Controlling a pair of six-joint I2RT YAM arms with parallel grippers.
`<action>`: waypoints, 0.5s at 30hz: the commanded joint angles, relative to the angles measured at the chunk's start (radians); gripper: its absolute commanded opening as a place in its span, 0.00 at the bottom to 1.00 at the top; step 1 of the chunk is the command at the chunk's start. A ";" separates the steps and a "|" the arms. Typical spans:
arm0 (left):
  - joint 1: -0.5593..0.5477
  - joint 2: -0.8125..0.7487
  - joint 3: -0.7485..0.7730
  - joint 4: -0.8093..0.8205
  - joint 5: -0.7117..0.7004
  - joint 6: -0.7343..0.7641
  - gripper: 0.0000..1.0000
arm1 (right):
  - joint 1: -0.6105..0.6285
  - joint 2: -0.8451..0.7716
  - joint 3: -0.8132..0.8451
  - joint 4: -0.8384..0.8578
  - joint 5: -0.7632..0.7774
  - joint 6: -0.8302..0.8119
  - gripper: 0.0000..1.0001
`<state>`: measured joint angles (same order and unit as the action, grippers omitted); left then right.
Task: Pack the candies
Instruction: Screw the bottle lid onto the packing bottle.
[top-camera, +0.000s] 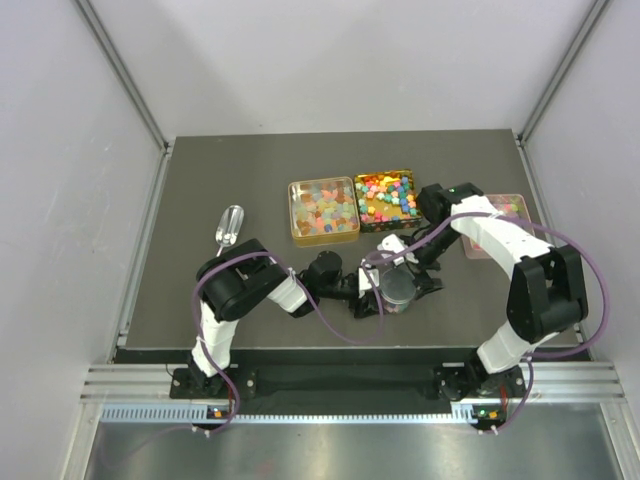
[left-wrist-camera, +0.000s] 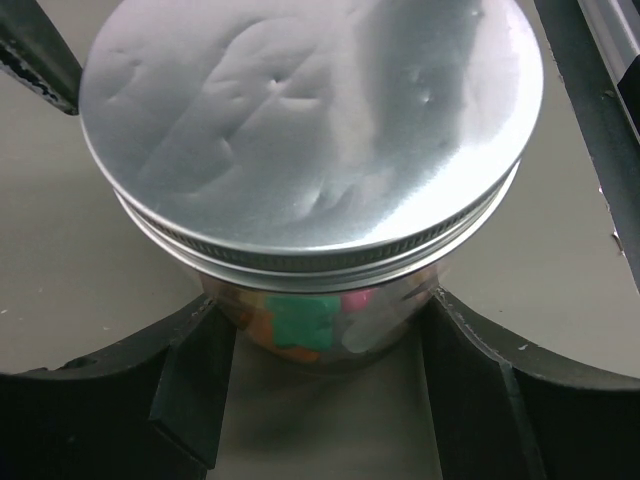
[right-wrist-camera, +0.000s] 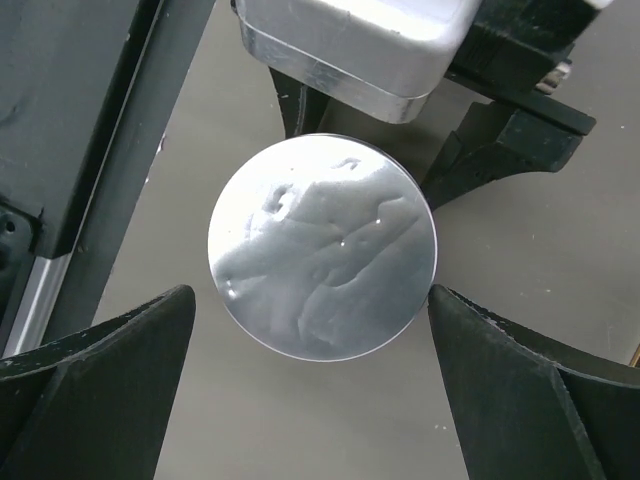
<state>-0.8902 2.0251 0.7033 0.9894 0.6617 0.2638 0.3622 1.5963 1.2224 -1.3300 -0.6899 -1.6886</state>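
A glass jar (left-wrist-camera: 385, 325) with a round silver lid (top-camera: 398, 285) stands near the front edge of the mat, right of the middle. Through its wall I see green, orange and pink candies (left-wrist-camera: 300, 320). My left gripper (left-wrist-camera: 325, 305) reaches in from the left, one finger close on each side of the jar below the lid. The fingers (left-wrist-camera: 195, 370) touch the glass. My right gripper (right-wrist-camera: 310, 295) hangs open over the lid (right-wrist-camera: 322, 248), with its fingers (right-wrist-camera: 120, 350) standing wide of the rim. More candies fill two open tins, pale ones (top-camera: 323, 210) and bright ones (top-camera: 387, 197).
A shiny metal scoop (top-camera: 229, 228) lies at the left of the mat. A pinkish container (top-camera: 512, 207) sits at the right, partly hidden by my right arm. The mat's edges meet metal rails and white walls.
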 joint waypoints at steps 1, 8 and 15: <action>0.011 0.070 -0.033 -0.233 -0.047 0.012 0.00 | 0.015 -0.027 -0.004 -0.144 0.004 -0.036 1.00; 0.042 0.070 -0.004 -0.264 -0.018 0.002 0.00 | 0.015 -0.104 -0.101 -0.141 0.050 -0.014 1.00; 0.071 0.084 0.021 -0.296 0.010 0.009 0.00 | 0.017 -0.200 -0.170 -0.140 0.056 0.072 1.00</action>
<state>-0.8654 2.0396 0.7418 0.9443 0.7353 0.2729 0.3660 1.4696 1.0931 -1.2255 -0.6357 -1.6840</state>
